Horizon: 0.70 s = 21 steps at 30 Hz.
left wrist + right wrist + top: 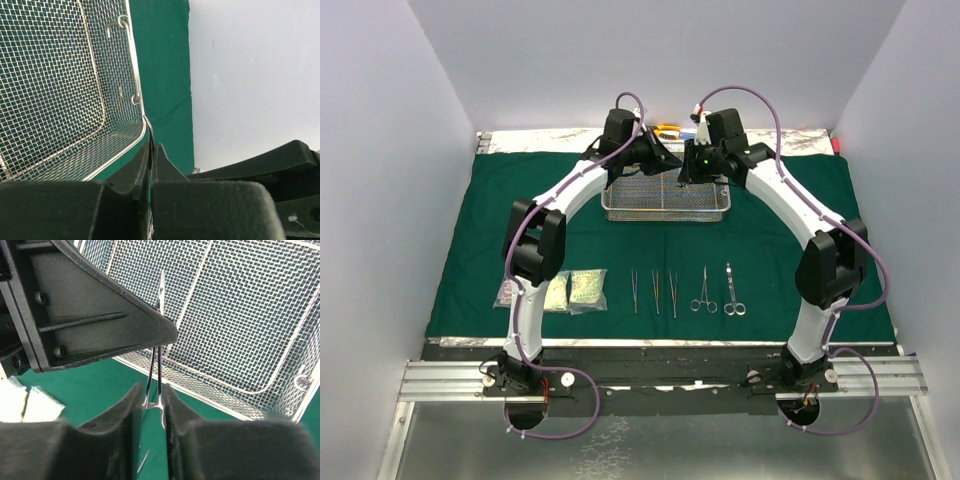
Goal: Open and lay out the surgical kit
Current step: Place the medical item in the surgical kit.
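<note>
- Lying spread over the surface (650, 343): a dark green cloth wrap (770, 260), covering nearly all of it.
- Sitting on the far middle of that cloth: a rectangular steel wire-mesh tray (620, 205).
- Arching inward from both bases and meeting close together above the tray's far rim.
- Clamping the left claw (151, 152) on a slim two-shafted steel instrument (148, 125), fingers pressed together on it, only a short curved end poking out towards the tray's corner.
- Bracketing the same instrument with the right claw (154, 397), fingers (135, 410) standing slightly apart with both shafts between them; not being able to tell whether the pads are pressing on the steel or merely sitting just beside it.
- Running from the right claw, passing behind the left claw's black finger, and ending in a fine tip over the mesh, as seen in the right wrist view.
- Lying in a row along the near part of the cloth, well apart from the tray, left to right: three small clear packets (556, 292) side by side, three slim steel forceps (655, 292) lined up parallel, then two scissor-like steel clamps (703, 292) with ring handles pointing towards the near edge.
- Resting beyond the cloth's far edge, just behind the claws: a yellow-handled tool (667, 130).
</note>
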{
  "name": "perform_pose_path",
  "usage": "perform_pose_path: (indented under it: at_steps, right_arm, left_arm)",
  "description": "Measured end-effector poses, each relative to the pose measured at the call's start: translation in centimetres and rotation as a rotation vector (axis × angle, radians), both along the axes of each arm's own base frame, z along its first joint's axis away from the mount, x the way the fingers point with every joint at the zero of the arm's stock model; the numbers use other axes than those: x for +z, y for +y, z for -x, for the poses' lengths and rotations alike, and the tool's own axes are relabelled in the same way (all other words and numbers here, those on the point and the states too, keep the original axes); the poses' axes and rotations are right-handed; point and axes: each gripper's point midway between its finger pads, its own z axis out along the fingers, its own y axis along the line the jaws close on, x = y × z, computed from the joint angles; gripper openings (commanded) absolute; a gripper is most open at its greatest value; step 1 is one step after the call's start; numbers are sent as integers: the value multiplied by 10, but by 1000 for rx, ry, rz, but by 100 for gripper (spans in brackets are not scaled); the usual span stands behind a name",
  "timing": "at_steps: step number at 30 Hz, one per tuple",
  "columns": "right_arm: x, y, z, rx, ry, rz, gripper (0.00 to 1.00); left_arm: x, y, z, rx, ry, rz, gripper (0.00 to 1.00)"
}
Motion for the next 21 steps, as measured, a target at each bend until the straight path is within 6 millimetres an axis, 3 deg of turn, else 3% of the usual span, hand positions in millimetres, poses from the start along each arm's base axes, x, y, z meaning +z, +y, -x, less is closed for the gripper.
perform_pose_path:
  at_steps: [4, 7, 13, 16, 21]
  right_arm:
    - [8, -3, 5, -22, -1, -9, 50]
    - [23, -12, 16, -57, -8, -13, 50]
    - [72, -42, 48, -187, -44, -33, 50]
    - [85, -70, 74, -302, -41, -17, 50]
    - [100, -122, 118, -539, -36, 12, 50]
  left_arm:
    - [-1, -2, 3, -19, -16, -7, 0]
    - [-6, -4, 7, -38, -20, -19, 0]
    - [-7, -17, 22, -89, -36, -27, 0]
    - [3, -32, 39, -131, -65, -26, 0]
    - [16, -79, 92, -234, -114, -23, 0]
